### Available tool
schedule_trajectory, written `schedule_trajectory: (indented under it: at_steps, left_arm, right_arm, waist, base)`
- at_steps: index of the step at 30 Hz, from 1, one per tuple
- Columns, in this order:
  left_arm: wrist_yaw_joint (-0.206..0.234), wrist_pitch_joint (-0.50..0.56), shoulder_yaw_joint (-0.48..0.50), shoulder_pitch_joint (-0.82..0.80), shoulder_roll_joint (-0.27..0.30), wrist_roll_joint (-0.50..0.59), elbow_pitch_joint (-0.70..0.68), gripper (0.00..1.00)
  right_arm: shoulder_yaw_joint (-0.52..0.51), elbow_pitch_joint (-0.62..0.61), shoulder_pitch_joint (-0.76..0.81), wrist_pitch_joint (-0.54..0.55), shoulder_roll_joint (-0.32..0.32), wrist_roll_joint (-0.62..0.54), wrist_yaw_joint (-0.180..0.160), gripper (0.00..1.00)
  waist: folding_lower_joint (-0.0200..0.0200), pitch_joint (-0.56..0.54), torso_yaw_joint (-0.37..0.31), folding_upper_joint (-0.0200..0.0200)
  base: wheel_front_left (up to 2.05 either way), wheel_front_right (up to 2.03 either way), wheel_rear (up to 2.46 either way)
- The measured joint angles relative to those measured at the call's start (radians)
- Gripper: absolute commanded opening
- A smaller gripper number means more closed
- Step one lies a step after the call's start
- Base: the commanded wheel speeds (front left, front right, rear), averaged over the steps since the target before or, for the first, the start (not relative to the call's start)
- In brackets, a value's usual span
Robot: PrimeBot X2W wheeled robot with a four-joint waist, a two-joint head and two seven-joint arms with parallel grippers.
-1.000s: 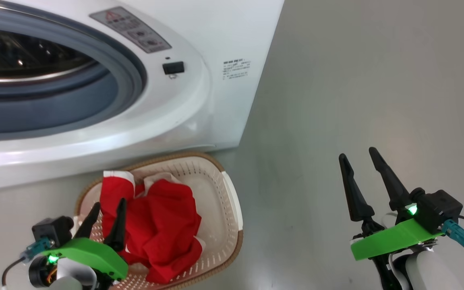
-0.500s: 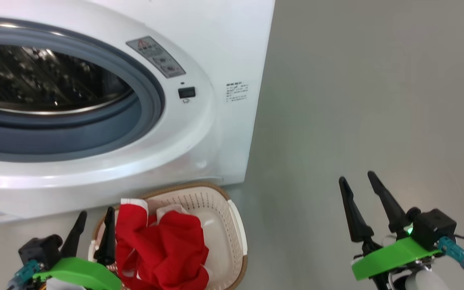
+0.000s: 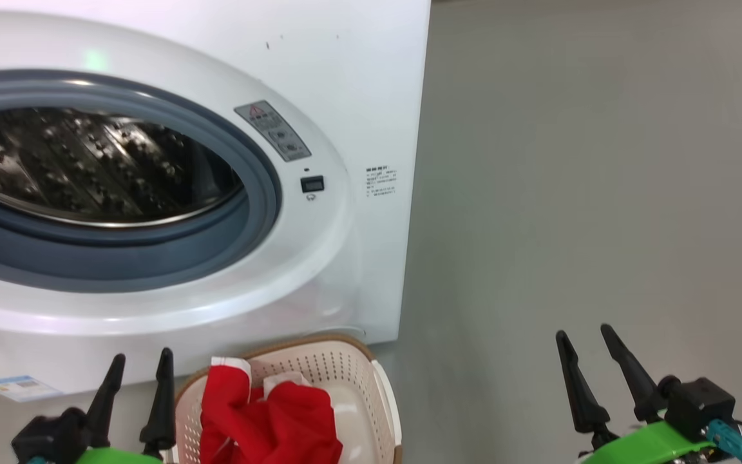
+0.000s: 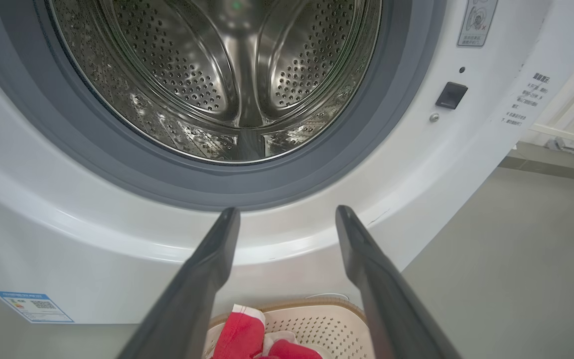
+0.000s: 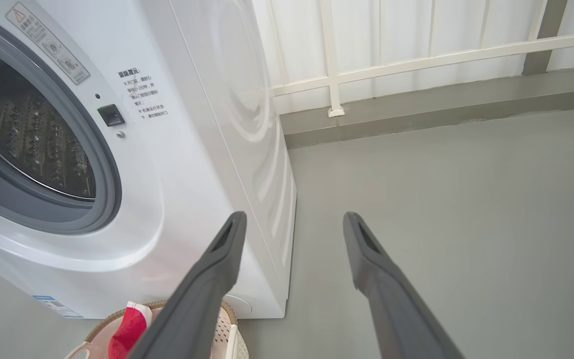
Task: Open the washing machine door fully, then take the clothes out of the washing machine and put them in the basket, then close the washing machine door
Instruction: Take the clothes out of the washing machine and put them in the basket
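Both the left jaws and the right jaws stand released and hold nothing. The left pair sits just beside the basket (image 3: 339,370), the right pair well apart from it over bare floor (image 3: 570,193). The clothes (image 3: 281,419) lie heaped in the basket, which stands on the floor close against the foot of the washer (image 3: 358,84), below the right of its mouth. The drum (image 4: 227,75) looks empty, so by my reading only closing the door is left. The main risk is that the door lies outside every frame, so how far it hangs open and where its rim can be caught cannot be told, and a reach for it begins blind. One red fold stands above the basket rim. A low door or a passing forearm might snag it and drag cloth out, or nip it against the grey ring (image 4: 267,192). The left arm, being so near, could also nudge the light basket aside. A weak push may leave the door short of the catch slot (image 3: 312,184). The near half of the basket is cut off, so the number of garments is unclear. The drum's lowest front edge is hidden behind the ring, and the printed labels are too small to read.
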Motion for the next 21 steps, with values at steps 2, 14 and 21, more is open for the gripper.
schedule_trajectory:
  at_steps: [2, 14, 21]
  left_arm:
    - [0.000, 0.000, 0.011, 0.023, -0.002, 0.012, -0.027, 1.00]
    - [0.000, 0.000, 0.068, 0.175, -0.021, 0.088, -0.185, 1.00]
    - [0.000, 0.000, 0.081, 0.221, -0.031, 0.094, -0.218, 1.00]
  right_arm:
    - [-0.005, 0.002, 0.015, 0.000, 0.000, 0.000, 0.000, 1.00]
    - [-0.027, -0.002, 0.104, 0.000, 0.002, -0.008, 0.000, 1.00]
    - [-0.038, -0.007, 0.117, 0.000, 0.003, -0.010, 0.000, 1.00]
  waist:
    - [0.0000, -0.019, 0.002, 0.0000]
    - [0.0000, -0.114, 0.024, 0.0000]
    - [0.0000, -0.116, 0.029, 0.0000]
  base:
    - [0.00, 0.00, 0.00]
    - [0.00, 0.00, 0.00]
    - [0.00, 0.00, 0.00]
